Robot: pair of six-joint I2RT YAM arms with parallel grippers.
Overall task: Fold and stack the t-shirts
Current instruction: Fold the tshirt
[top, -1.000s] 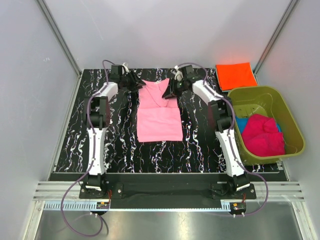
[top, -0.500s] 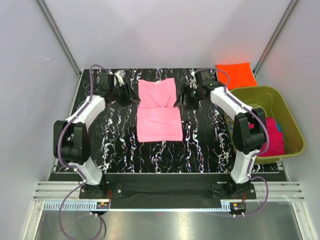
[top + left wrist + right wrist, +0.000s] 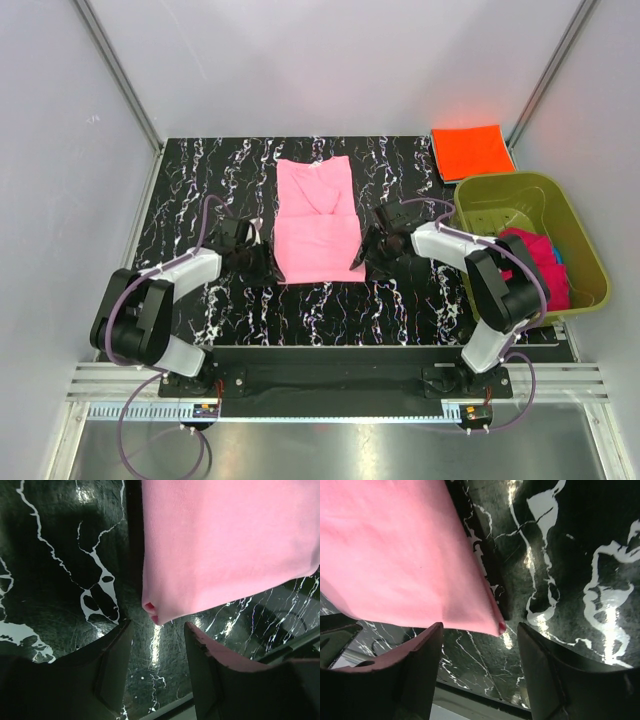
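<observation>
A light pink t-shirt point(image 3: 318, 225) lies flat in the middle of the table, its sides folded in to make a long rectangle. My left gripper point(image 3: 262, 266) is low at its near left corner and stands open. In the left wrist view that corner point(image 3: 154, 611) sits just ahead of the gap in my left gripper point(image 3: 157, 626). My right gripper point(image 3: 368, 262) is open at the near right corner point(image 3: 496, 624), which lies just ahead of the right gripper point(image 3: 480, 629). Neither holds cloth. A folded bright orange t-shirt point(image 3: 472, 150) lies at the far right. A magenta t-shirt point(image 3: 540, 268) is bunched in the tub.
The olive-green plastic tub point(image 3: 520, 186) stands at the right edge of the black marbled table point(image 3: 200, 180), close beside my right arm. Grey walls close in the table on three sides. The table's near edge runs well behind both grippers.
Both grippers have come from the far end of the pink t-shirt down its sides to its near corners. The right gripper has opened wider. The shirt lies still.
</observation>
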